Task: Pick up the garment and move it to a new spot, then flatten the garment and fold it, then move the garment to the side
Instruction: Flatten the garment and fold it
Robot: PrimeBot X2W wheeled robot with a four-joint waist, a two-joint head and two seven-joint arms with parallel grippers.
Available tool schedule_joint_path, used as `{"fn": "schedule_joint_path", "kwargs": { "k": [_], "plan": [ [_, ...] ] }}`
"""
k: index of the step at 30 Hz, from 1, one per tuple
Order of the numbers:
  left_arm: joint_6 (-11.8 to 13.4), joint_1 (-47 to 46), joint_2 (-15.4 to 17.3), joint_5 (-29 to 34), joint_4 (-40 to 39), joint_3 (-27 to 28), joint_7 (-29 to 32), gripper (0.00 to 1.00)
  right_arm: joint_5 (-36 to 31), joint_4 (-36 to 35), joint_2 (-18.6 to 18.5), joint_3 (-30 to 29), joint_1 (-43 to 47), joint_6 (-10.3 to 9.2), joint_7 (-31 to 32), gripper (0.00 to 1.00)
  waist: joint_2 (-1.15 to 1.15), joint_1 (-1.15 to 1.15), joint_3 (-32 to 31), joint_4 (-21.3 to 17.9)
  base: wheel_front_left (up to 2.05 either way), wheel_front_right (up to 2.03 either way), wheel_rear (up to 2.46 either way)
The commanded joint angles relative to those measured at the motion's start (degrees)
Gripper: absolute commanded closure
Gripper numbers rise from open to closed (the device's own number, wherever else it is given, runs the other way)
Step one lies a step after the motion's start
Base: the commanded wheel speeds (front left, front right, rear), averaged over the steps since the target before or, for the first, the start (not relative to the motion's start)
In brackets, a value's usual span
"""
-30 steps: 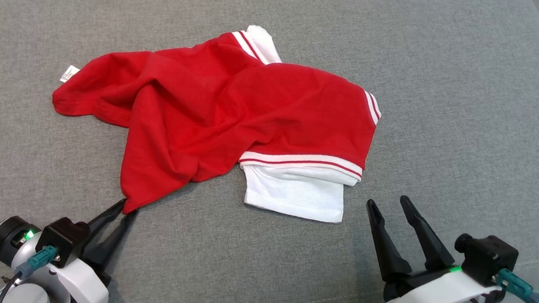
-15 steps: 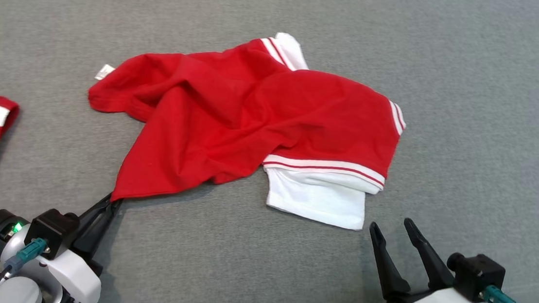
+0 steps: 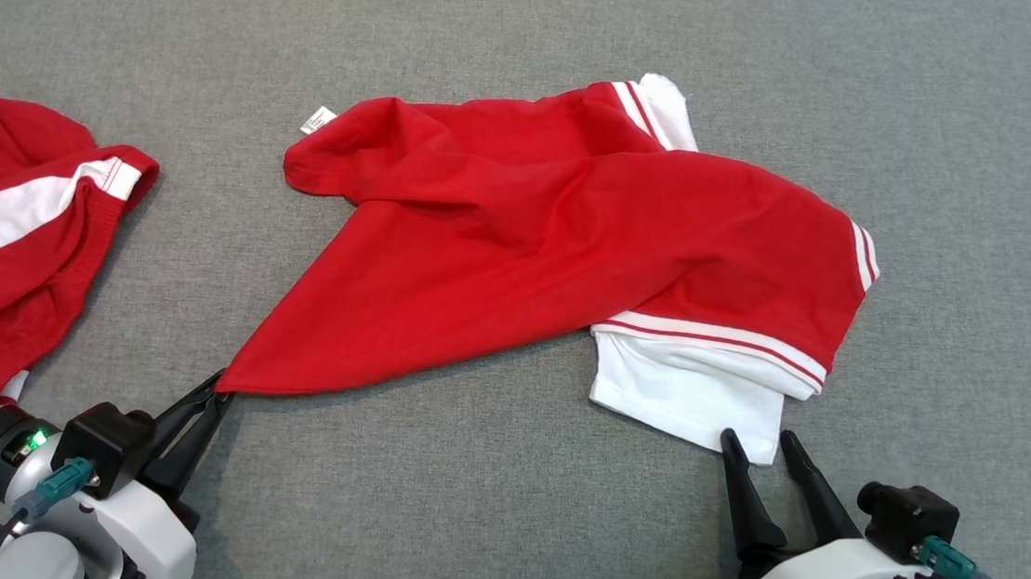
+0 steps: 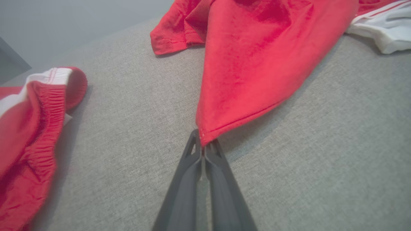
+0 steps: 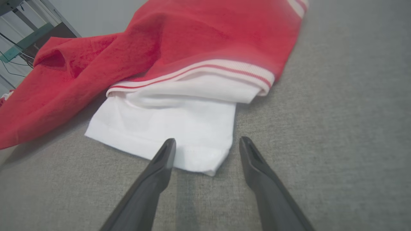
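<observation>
Grey upholstered surface: carries everything and lies under both claws.

Garment: a red shirt with white, red-striped trim. It sprawls ahead of both claws, rumpled and bunched over itself. It is not flat and not folded. One red corner is drawn out to a point that ends in the left claw.

Second red garment: lies well out to the left claw's outer side, apart from the shirt. It appears to be no part of this job.

White sleeve: pokes from under the striped hem. Its near edge lies just at the right claw's tips.

Left claw: pinched tight on the shirt's red corner, a little above the surface.

Right claw: jaws spread wide, holding nothing. In the wrist view they straddle the sleeve's near corner.

Label: a small white tag at the shirt's far edge, beyond the left claw.

Assessment: one corner is secured and nothing more is complete. In my judgement the lift and relocation, flattening, folding and setting aside all remain.
</observation>
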Motion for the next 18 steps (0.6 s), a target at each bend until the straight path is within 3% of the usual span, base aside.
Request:
{"fn": "schedule_joint_path", "kwargs": {
  "k": [1, 7, 8, 9, 10, 12, 18],
  "plan": [
    [-0.23, -1.93, 1.91, -0.64, -1.07, 2.05, -0.35, 1.0, 0.7, 0.22, -0.39, 1.79, -1.17, 0.24, -0.99, 0.0, 0.0, 0.0, 0.23, 0.22, 0.0, 0.0, 0.0],
    [-0.23, -1.85, 2.1, -0.96, -1.7, 1.43, -0.35, 1.0, 2.5, 5.78, -0.39, 2.72, -3.11, 0.24, -1.97, 0.03, 0.0, 0.0, 0.68, 0.42, 0.0, 0.0, 0.0],
    [-0.23, -1.79, 2.11, -0.98, -1.76, 1.33, -0.35, 1.0, 2.68, 6.59, -0.39, 2.87, -3.24, 0.24, -2.04, 0.19, 0.0, 0.0, 0.69, 0.38, 0.0, 0.0, 0.0],
    [-0.23, -1.74, 2.11, -0.97, -1.82, 1.26, -0.35, 1.0, 2.48, 7.43, -0.39, 3.2, -3.4, 0.24, -2.08, 0.51, 0.0, 0.0, 0.7, 0.33, 0.0, 0.0, 0.0],
    [-0.23, -1.7, 2.08, -0.94, -1.87, 1.2, -0.35, 1.0, 2.65, 8.16, -0.39, 3.44, -3.48, 0.24, -2.12, 0.6, 0.0, 0.0, 0.7, 0.29, 0.0, 0.0, 0.0],
    [-0.23, -1.69, 1.97, -0.91, -1.91, 1.14, -0.35, 1.0, 2.69, 9.9, -0.39, 3.98, -3.59, 0.24, -2.14, 1.0, 0.0, 0.0, 0.65, 0.2, 0.0, 0.0, 0.0],
    [-0.23, -2.08, 1.52, -1.33, -1.88, 1.28, -0.35, 1.0, 4.0, 11.93, -0.39, 3.64, -4.55, 0.24, -2.2, 1.0, 0.0, 0.0, -0.18, 0.32, 0.0, 0.0, 0.0]
  ]
}}
